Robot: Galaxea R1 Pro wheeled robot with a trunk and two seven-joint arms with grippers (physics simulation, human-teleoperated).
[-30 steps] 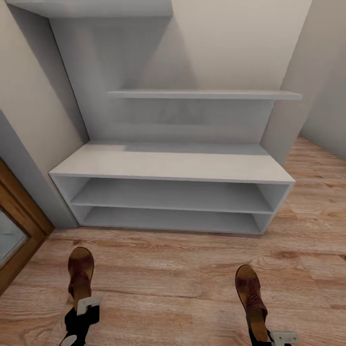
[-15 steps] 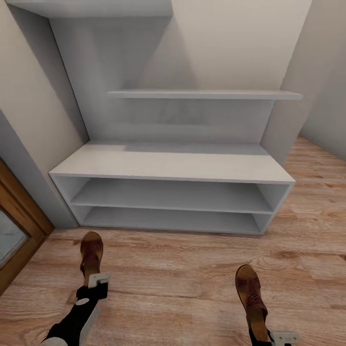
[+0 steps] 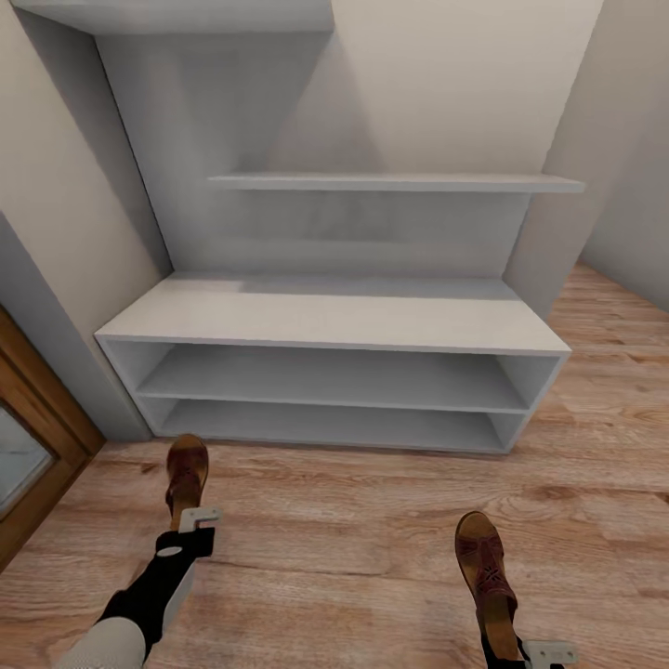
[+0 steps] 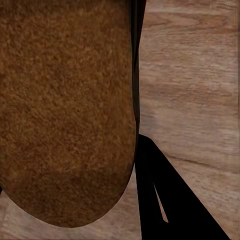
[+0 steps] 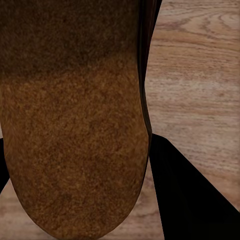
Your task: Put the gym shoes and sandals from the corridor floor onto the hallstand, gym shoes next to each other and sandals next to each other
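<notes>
Over the floor (image 3: 372,557) before the rack (image 3: 334,321), left gripper (image 3: 197,522) and right gripper (image 3: 546,654) each clamp a sandal (image 3: 186,469) (image 3: 483,567); carry step, next lift both side by side onto the rack's front edge.

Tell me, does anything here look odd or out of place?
Nothing looks broken or spilled. The one curious sight: each gripper carries a brown sandal by its heel above the floor, the left sandal in the left gripper, the right sandal in the right gripper. The hallstand has no shoes on it.

Brown sandal (image 5: 70,125) footbed close up, over wood-grain corridor floor (image 5: 200,85), dark tool finger (image 5: 185,200) beside.
</notes>
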